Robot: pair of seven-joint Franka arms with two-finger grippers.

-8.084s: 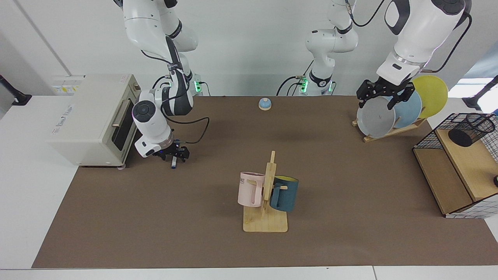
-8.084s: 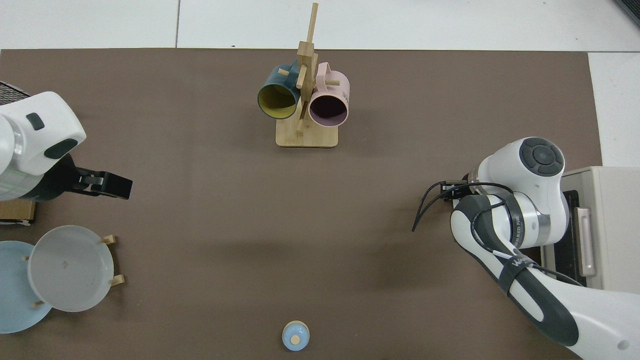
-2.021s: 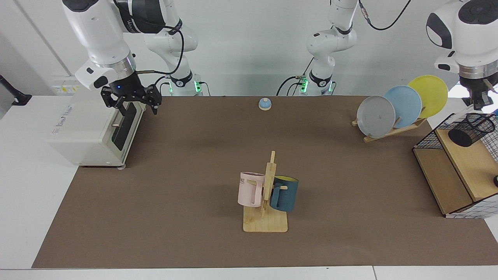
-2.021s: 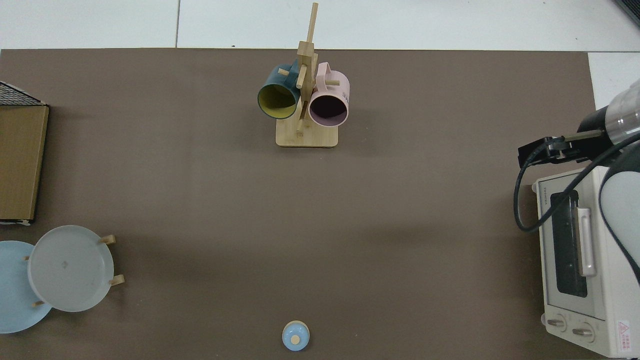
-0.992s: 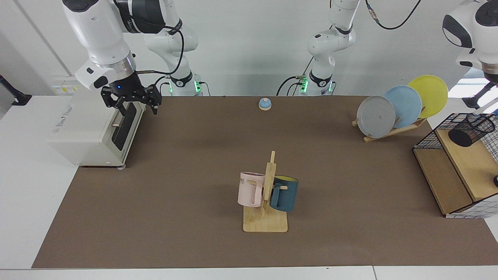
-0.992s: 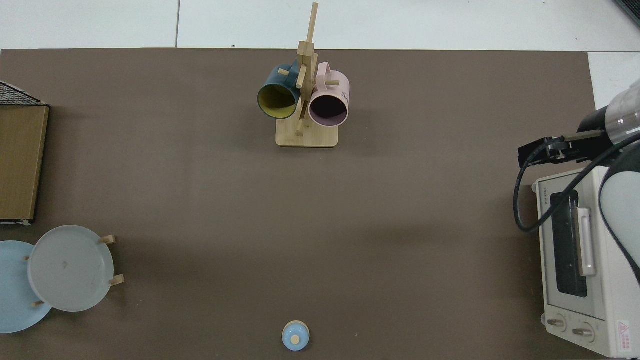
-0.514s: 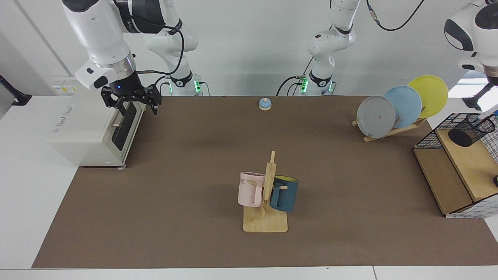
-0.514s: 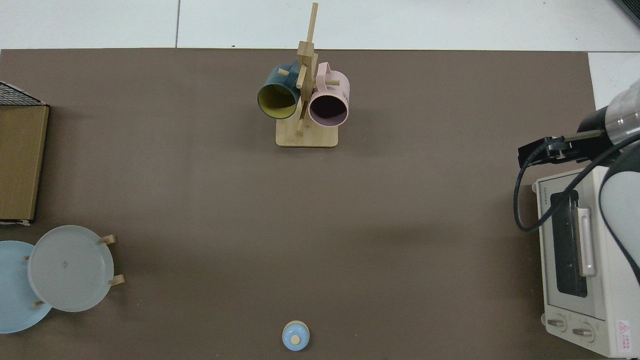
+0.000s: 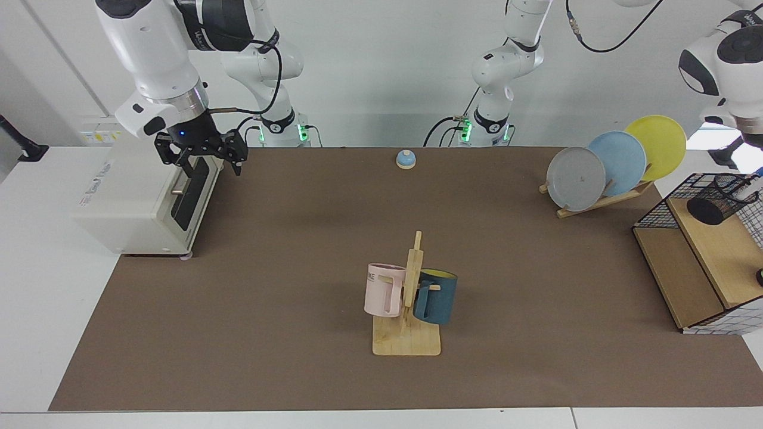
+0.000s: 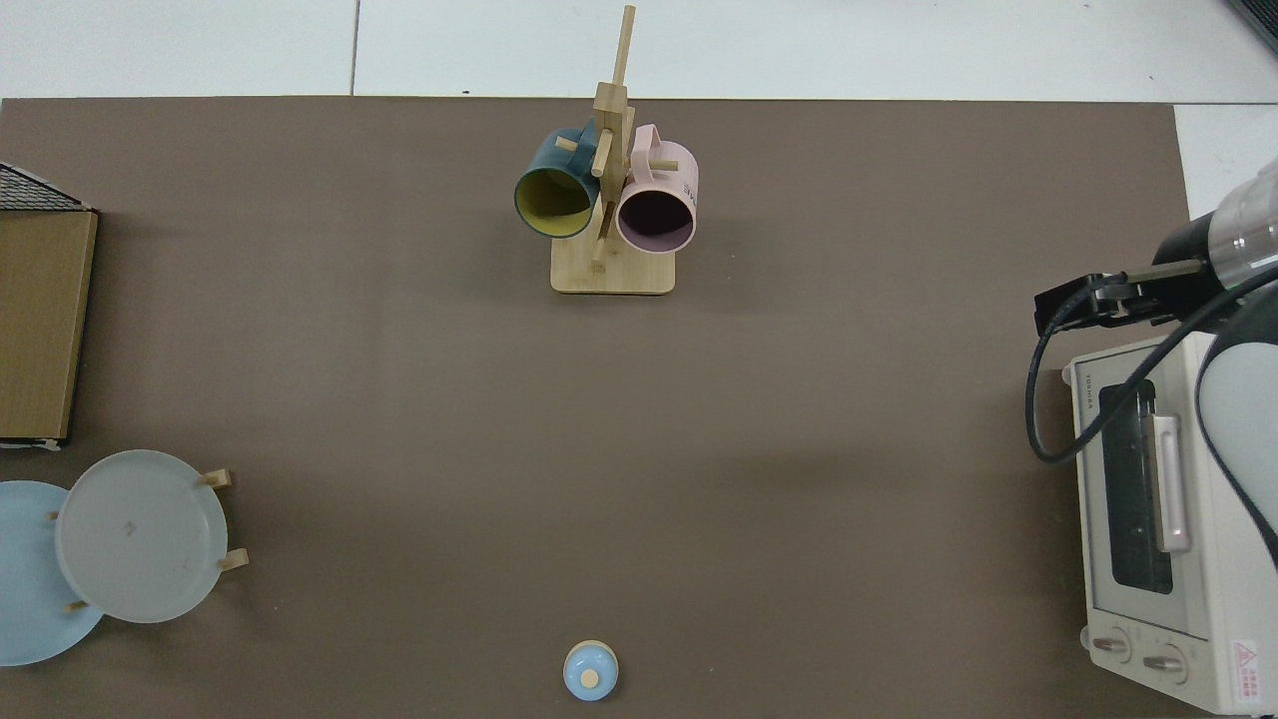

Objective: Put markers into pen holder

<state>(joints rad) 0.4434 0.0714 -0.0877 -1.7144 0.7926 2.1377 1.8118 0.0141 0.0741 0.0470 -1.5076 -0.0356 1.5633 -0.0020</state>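
The black mesh pen holder (image 9: 718, 199) lies tilted on top of the wire-and-wood shelf (image 9: 685, 280) at the right edge of the facing view. A white marker (image 9: 751, 187) with a blue end leans inside the holder, its top sticking out of the rim. My left arm (image 9: 727, 59) is raised above the shelf, and its gripper is past the frame's edge. My right gripper (image 9: 199, 159) hangs open and empty over the front of the toaster oven, also shown in the top view (image 10: 1058, 308).
A toaster oven (image 9: 140, 190) stands at the left. A wooden mug tree (image 9: 408, 333) with a pink mug (image 9: 381, 290) and a dark blue mug (image 9: 436, 297) is mid-table. A plate rack (image 9: 614, 164) and a small blue bell (image 9: 406, 159) stand along the back.
The left arm has moved to the right, over to the holder. The marker has slid deeper into the pen holder. The right arm has stayed still for the last two seconds.
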